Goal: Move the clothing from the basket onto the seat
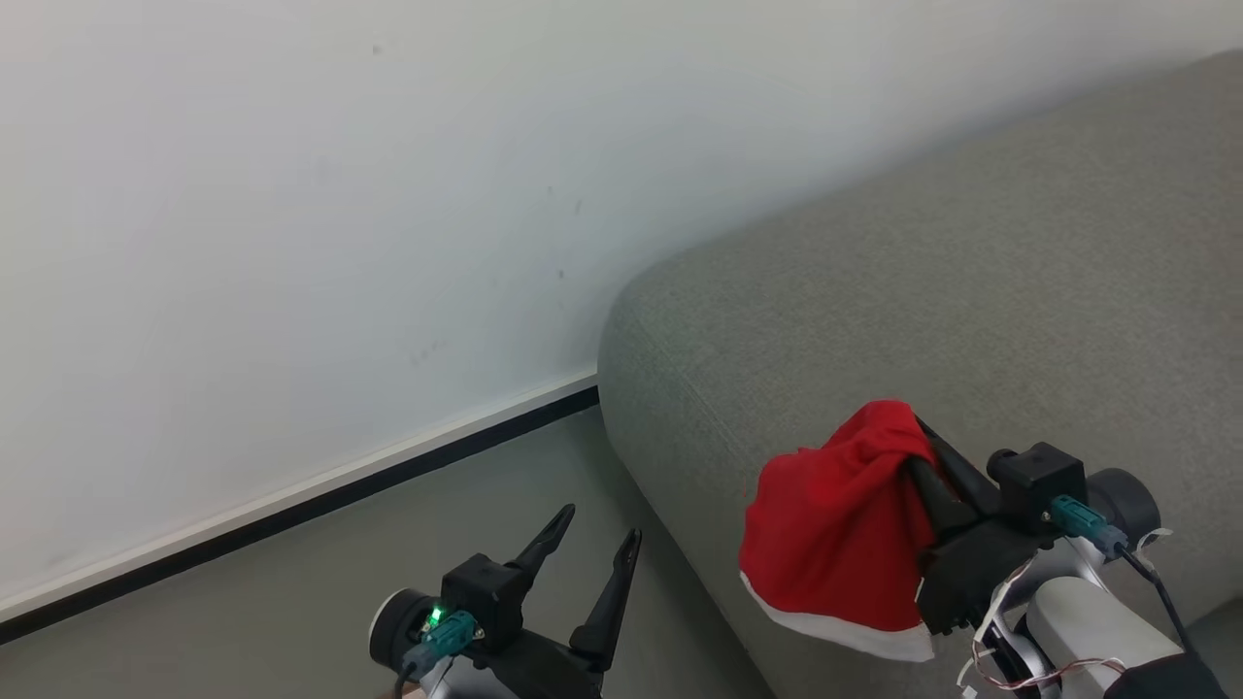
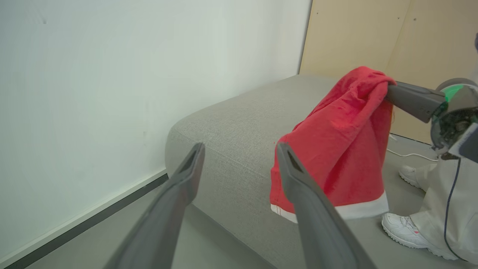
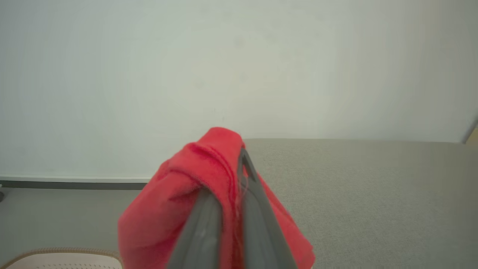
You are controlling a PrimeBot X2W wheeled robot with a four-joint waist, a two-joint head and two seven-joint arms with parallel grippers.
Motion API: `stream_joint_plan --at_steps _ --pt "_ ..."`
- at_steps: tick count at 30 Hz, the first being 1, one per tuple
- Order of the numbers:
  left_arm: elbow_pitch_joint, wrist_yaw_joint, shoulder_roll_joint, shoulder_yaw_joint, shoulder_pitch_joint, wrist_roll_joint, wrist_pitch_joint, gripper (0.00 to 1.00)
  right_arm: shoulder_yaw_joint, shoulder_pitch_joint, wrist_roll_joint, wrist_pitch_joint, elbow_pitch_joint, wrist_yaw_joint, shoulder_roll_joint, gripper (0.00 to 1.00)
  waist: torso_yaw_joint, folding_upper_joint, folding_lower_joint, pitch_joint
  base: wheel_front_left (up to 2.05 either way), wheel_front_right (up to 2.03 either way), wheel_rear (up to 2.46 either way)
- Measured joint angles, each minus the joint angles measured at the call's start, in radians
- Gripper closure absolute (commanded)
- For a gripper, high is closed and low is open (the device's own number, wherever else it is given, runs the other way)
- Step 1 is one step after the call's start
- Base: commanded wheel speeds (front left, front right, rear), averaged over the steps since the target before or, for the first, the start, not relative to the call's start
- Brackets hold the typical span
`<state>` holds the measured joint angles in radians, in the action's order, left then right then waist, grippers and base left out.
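Observation:
My right gripper [image 1: 918, 447] is shut on a red garment with a white hem [image 1: 835, 529], which hangs over the near edge of the grey seat [image 1: 971, 291]. In the right wrist view the red cloth [image 3: 179, 209] is pinched between the two fingers and drapes to their left. The left wrist view shows the same garment [image 2: 336, 149] dangling from the right gripper [image 2: 388, 91] in front of the seat [image 2: 231, 130]. My left gripper [image 1: 592, 534] stands open and holds nothing, low beside the seat's corner. A bit of the basket's brown rim [image 3: 63, 252] peeks in at the right wrist view's bottom left.
A white wall [image 1: 291, 194] with a dark skirting strip [image 1: 291, 515] runs behind the seat. Grey floor [image 1: 340, 573] lies between wall and seat. A person's white shoes [image 2: 407, 226] and pale trousers stand by the seat's far side, before a tan panel [image 2: 354, 33].

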<state>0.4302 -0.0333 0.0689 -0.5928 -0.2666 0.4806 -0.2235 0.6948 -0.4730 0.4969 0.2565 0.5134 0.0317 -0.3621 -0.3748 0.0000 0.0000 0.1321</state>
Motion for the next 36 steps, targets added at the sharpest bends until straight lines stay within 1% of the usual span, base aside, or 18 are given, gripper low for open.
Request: stream_joint_plan --at_steps 2,7,14,19,23,24,28,29,31,36 --pt "0.0 0.007 -0.003 -0.006 0.0 -0.006 -0.003 0.0 -0.005 0.004 -0.003 0.0 -0.019 0.003 -0.01 1.0 -0.017 0.0 0.0 -0.007 0.0 0.0 0.0" --pt "0.0 0.007 -0.007 -0.021 -0.005 -0.012 -0.008 0.0 -0.021 0.008 -0.003 0.0 -0.048 0.009 -0.027 1.0 -0.046 0.0 0.0 -0.034 0.0 0.0 0.0" --pt "0.002 0.006 -0.008 -0.037 -0.045 -0.037 -0.008 0.0 -0.046 -0.014 -0.003 0.0 -0.044 0.012 -0.033 1.0 -0.054 0.0 0.0 -0.077 0.0 0.0 0.0" --pt "-0.009 0.007 -0.007 -0.041 -0.052 -0.047 -0.008 0.0 -0.076 -0.128 0.006 0.0 -0.011 0.011 -0.023 1.0 -0.044 0.0 0.0001 -0.111 0.0 0.0 0.0" --pt "-0.03 0.016 -0.006 -0.045 -0.071 -0.062 -0.005 0.0 -0.102 -0.221 0.007 -0.002 0.018 0.002 -0.025 1.0 -0.032 0.0 0.0002 -0.149 0.0 0.0 0.0" --pt "-0.035 0.016 -0.002 -0.044 -0.08 -0.062 0.002 0.0 -0.107 -0.249 0.007 -0.008 0.027 -0.004 -0.025 1.0 -0.028 0.0001 0.0002 -0.161 0.0 0.0 0.0" --pt "-0.055 0.026 0.019 -0.04 -0.108 -0.078 0.011 0.0 -0.118 -0.371 0.002 -0.019 0.067 -0.016 -0.034 1.0 -0.008 0.0 0.0002 -0.209 0.0 0.0 0.0" --pt "-0.055 0.026 0.019 -0.04 -0.108 -0.078 0.011 0.0 -0.118 -0.371 0.002 -0.019 0.067 -0.016 -0.034 1.0 -0.008 0.0 0.0002 -0.209 0.0 0.0 0.0" --pt "-0.065 0.034 0.032 -0.034 -0.12 -0.082 0.012 0.0 -0.124 -0.428 -0.002 -0.027 0.088 -0.025 -0.043 1.0 0.003 0.0001 0.0002 -0.235 0.0 0.0 0.0" --pt "-0.103 0.036 0.065 -0.034 -0.147 -0.12 0.027 0.0 -0.148 -0.558 -0.007 -0.036 0.139 -0.036 -0.057 1.0 0.033 0.0001 0.0003 -0.302 0.0 0.0 0.0"
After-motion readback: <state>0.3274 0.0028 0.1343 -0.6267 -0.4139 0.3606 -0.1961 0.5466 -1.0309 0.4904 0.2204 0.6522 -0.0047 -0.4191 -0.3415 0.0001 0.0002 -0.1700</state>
